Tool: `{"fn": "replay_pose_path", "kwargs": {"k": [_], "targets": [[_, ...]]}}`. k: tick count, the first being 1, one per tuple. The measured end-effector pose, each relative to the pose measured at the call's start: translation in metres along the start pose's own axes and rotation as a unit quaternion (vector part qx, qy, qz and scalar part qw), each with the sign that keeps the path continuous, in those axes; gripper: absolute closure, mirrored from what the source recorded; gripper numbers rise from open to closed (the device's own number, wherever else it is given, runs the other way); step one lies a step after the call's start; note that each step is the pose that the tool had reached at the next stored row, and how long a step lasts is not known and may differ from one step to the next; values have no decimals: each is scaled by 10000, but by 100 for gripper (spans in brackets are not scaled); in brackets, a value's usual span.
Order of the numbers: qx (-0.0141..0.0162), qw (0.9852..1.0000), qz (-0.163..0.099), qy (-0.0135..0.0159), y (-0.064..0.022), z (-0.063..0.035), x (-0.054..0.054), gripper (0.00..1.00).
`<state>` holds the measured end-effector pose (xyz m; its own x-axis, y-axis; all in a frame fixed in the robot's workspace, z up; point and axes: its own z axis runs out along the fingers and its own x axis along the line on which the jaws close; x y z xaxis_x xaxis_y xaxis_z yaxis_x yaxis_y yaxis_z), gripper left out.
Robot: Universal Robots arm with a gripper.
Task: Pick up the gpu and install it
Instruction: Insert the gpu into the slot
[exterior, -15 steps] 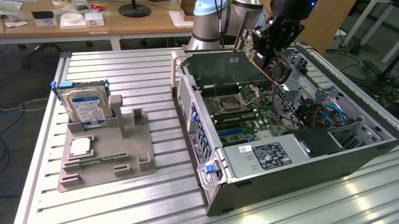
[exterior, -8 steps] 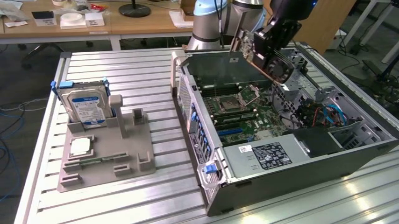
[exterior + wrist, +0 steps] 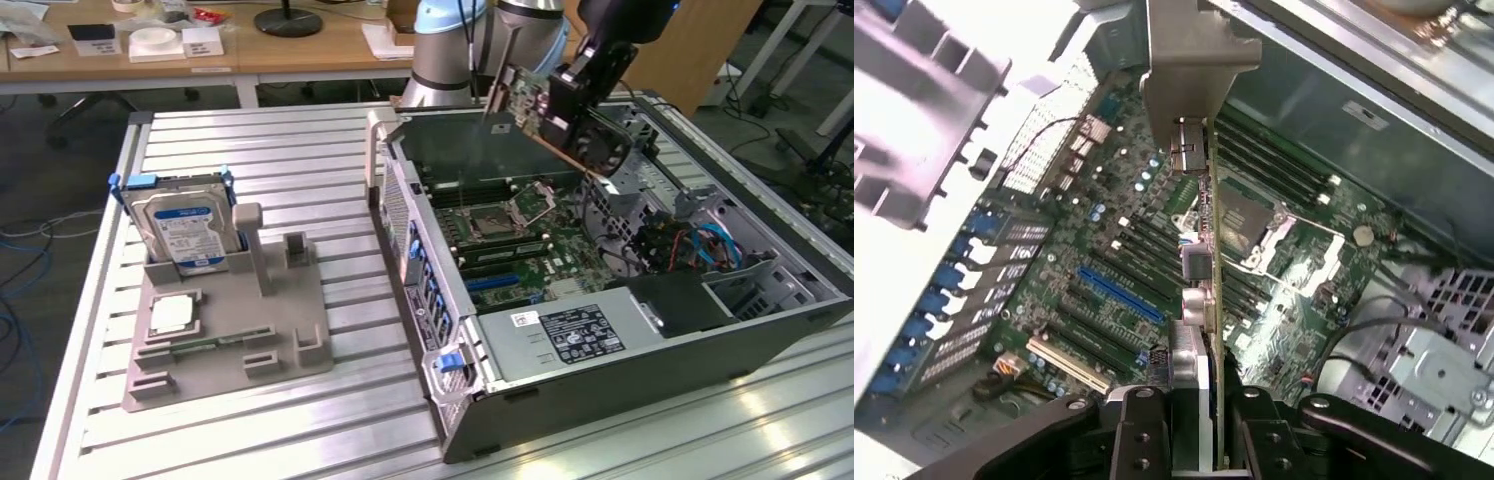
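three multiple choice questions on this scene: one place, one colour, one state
1. Where is the thin dark green circuit card? A in the grey plastic holder; B held over the open dark metal computer case; C seated in a motherboard slot.
2. What colour is the label on the boxy silver hard drive? A blue and white; B red; C yellow.
3. How do the jaws stand? A open, clear of the card; B shut on the hard drive; C shut on the card.
Answers: 1 B, the card hangs tilted above the case. 2 A, the label's face shows it. 3 C, the wrist view shows them clamped on the card's edge.
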<state>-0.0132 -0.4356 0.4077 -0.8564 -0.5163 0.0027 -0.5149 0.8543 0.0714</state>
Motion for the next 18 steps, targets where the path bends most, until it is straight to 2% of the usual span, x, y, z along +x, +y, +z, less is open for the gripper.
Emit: {"fn": "replay_pose_path", "kwargs": {"k": [5, 9, 14, 18], "targets": [[1, 9990, -446, 32, 0, 1, 0, 72], [2, 9967, -812, 58, 0, 1, 0, 72], [4, 9920, -1260, 90, 0, 1, 0, 72], [4, 9869, -1612, 115, 0, 3, 0, 72]]}}
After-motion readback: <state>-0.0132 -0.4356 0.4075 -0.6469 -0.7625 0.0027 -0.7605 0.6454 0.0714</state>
